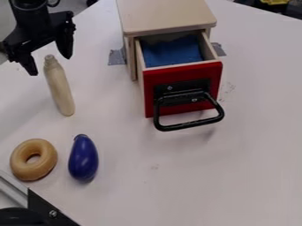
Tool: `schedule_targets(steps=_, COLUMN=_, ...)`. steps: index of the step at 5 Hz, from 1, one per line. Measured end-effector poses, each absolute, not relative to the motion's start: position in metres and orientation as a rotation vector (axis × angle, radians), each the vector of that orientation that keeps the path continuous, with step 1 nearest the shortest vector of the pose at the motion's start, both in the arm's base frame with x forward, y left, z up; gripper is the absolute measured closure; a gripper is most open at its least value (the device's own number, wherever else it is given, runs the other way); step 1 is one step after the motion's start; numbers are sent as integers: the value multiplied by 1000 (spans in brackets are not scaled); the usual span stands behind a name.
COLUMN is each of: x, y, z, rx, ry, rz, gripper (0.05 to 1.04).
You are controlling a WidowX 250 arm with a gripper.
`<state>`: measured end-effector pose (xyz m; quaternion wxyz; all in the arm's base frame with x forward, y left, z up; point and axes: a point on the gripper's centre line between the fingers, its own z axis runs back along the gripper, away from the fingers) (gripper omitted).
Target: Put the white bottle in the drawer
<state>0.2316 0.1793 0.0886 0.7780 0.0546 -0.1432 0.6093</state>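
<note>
Tabletop: a broad white surface (259,145), with dark scuffs just right of the drawer and a fainter smudge nearer.
Table edges: the far edge slanted down toward the right; a pale metal rail (12,189) and a black bracket (48,208) stood at the near left corner.
Room: something yellow (274,1) showed beyond the far right edge, grey floor at far left.
Cabinet: a pale wooden box (168,16) at the far side, grey tape (117,57) beside its base.
Drawer: red-fronted (183,81), pulled out, blue cloth (172,52) inside, black metal handle (190,125) jutting nearward.
Bottle: slim, off-white (61,90), left of the drawer, neck toward the far side; I couldn't tell if it stood or lay.
Gripper: black, two-fingered (47,65), at far left over the bottle's neck end, jaws spread, grasping nothing.
Near left: a tan ring (47,159) just beside a glossy purple-blue toy eggplant (83,159).
Room to move: white tabletop stretched between bottle and drawer.
</note>
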Motion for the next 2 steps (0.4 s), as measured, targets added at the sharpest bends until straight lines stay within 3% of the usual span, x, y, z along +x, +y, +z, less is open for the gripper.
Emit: schedule_targets(steps=2, x=232, y=185, z=89, rx=141, ry=-340, rz=1315, gripper=85)
